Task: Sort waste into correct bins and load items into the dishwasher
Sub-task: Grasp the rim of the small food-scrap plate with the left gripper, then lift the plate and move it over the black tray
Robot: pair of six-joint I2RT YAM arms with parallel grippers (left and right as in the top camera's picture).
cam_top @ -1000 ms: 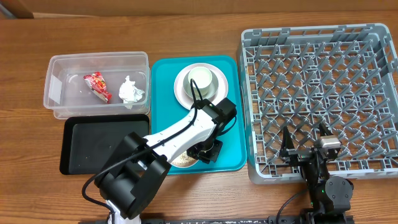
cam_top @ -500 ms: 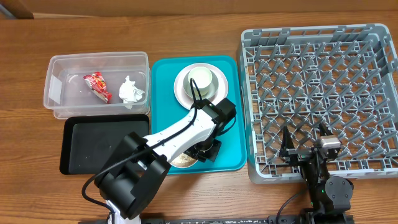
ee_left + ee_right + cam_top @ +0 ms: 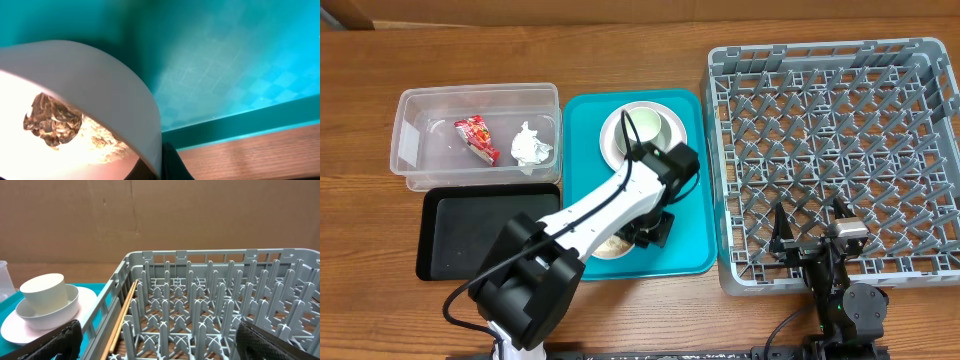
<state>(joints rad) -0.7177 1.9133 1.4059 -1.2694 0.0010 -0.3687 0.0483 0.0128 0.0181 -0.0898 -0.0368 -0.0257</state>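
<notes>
The left gripper sits low over the bottom of the teal tray, just below the middle of the overhead frame, and its jaws are pinched together on the rim of a white bowl. In the left wrist view one dark finger presses against the outside of that rim at the bottom edge. Brown chunks and rice lie inside the bowl at lower left. The tray floor fills the upper right, with its raised edge and the wooden table beyond it at lower right. At the top of the tray a plate carries the other bowl with a cup standing in it. In the upper left the clear tub holds the red wrapper and the crumpled napkin. Below the tub lies the black tray. The grey rack takes up the right side. At its lower edge the right gripper rests with its fingers spread wide apart, pinching nothing.
</notes>
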